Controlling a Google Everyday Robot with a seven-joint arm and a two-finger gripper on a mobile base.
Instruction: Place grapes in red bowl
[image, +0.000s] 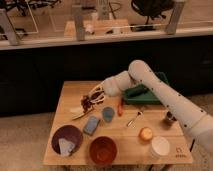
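Observation:
The grapes (90, 101), a small dark reddish-purple bunch, hang at the tip of my gripper (94, 98) over the left middle of the wooden table. The gripper is shut on the grapes, with the white arm reaching in from the right. The red bowl (103, 150) stands empty near the table's front edge, below and slightly right of the gripper and well apart from it.
A dark maroon plate (67, 139) with a pale item lies front left. A blue-grey flat object (91, 125), a grey disc (108, 114), a red pepper (120, 106), a spoon (134, 119), an orange (145, 133), a white cup (160, 146) and a green tray (145, 92) surround the middle.

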